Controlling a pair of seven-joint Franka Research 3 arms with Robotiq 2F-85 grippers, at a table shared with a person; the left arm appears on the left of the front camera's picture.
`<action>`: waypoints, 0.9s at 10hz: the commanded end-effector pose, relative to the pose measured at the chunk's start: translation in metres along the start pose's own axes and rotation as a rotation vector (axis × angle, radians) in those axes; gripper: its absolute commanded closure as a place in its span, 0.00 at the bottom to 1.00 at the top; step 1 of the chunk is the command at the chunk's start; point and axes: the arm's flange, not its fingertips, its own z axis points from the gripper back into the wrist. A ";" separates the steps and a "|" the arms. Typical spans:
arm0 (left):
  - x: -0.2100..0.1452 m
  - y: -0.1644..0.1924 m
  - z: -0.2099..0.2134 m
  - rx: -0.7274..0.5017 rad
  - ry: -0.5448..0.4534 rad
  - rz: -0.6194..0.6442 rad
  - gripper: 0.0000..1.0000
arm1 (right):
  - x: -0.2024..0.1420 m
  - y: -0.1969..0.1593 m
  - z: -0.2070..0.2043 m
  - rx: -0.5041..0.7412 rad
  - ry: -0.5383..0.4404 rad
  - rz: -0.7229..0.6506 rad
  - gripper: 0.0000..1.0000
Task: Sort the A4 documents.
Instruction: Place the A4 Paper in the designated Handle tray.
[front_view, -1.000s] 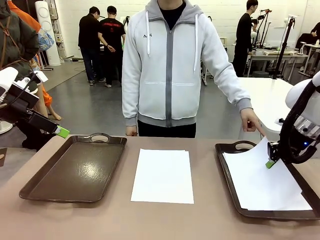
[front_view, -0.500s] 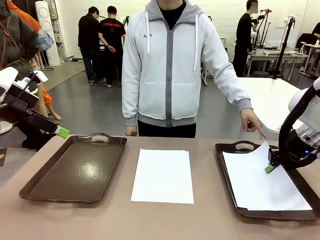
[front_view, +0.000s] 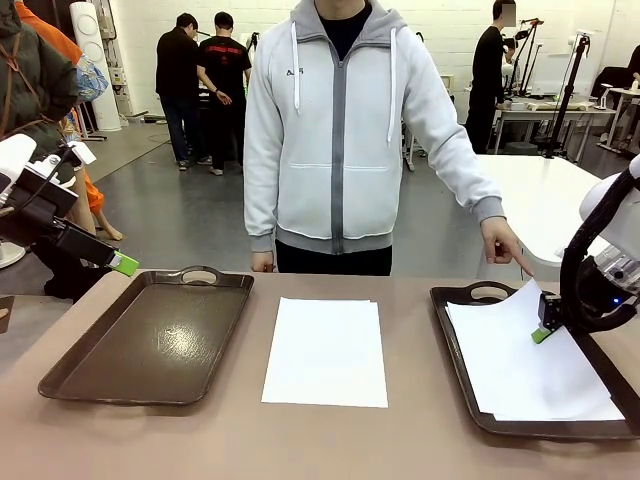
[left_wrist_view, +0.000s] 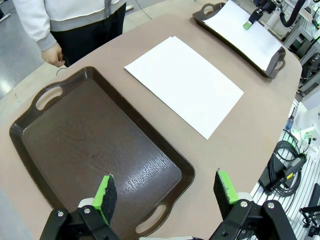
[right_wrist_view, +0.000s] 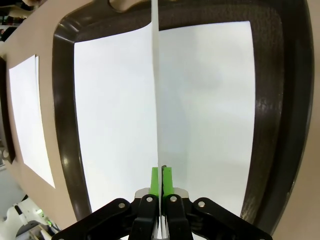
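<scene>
Now, left gripper (left_wrist_view: 165, 177): fingers spread wide, empty, above near end of left tray (left_wrist_view: 75, 145).
Loose sheets (front_view: 325, 350): flat on the table (front_view: 320, 440), between the trays, waiting.
Held sheet (front_view: 510, 365): mostly down in right tray (front_view: 455, 350), right edge raised.
Right gripper (front_view: 543, 330): pinched on that raised edge.
Change: edge seemingly a touch lower than a second ago, hard to tell; release probably next.
Person's hand (front_view: 505, 245): pointing down by the right tray's far handle.

Grey floor (front_view: 190, 215), white wall (front_view: 270, 30) — white tables (front_view: 540, 200) far right.
</scene>
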 end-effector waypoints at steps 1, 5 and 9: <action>-0.001 0.002 -0.001 -0.016 -0.010 -0.012 0.00 | 0.008 0.003 -0.007 -0.018 0.019 0.044 0.93; -0.001 0.002 -0.001 -0.016 -0.010 -0.012 0.00 | 0.009 0.006 0.003 -0.090 0.029 0.043 0.53; -0.001 0.002 -0.001 -0.016 -0.010 -0.012 0.00 | 0.003 0.006 0.018 -0.200 -0.003 0.015 0.13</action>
